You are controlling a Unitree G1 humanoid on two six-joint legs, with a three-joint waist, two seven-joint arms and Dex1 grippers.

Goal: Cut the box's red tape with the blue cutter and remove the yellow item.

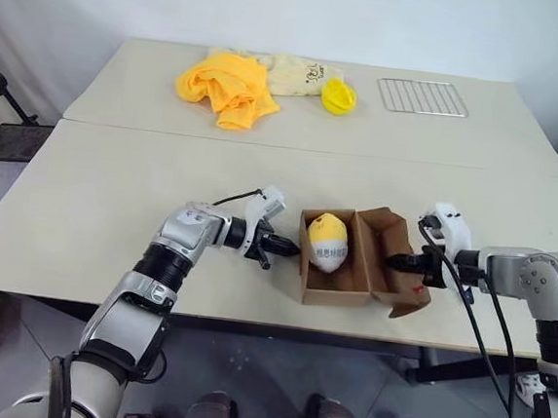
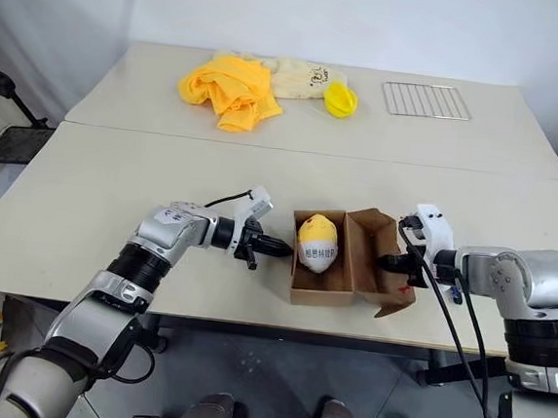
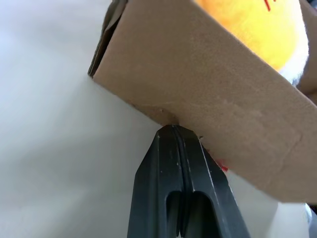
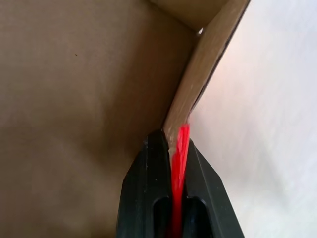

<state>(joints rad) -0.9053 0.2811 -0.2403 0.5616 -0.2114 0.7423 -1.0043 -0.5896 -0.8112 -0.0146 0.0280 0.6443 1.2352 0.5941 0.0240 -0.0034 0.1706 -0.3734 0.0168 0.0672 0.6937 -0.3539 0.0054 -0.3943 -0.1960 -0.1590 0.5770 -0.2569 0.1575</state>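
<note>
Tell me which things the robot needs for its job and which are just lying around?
For the job: box, red tape, yellow toy, left hand, right hand.

Just lying around: yellow cloth, cream bag, small yellow cup, wire rack.

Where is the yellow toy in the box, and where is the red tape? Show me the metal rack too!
yellow toy (image 1: 327, 241), left eye view, on its yellow-and-white front.
red tape (image 4: 179, 163), right wrist view, on the strip pinched between the black fingers.
metal rack (image 1: 422, 96), left eye view, on the middle of its grid.

The brown box (image 1: 338, 263) is lying open near the table's front edge, the yellow item (image 1: 327, 241) sitting inside; red tape (image 4: 179, 163) is sticking on its right flap.
</note>
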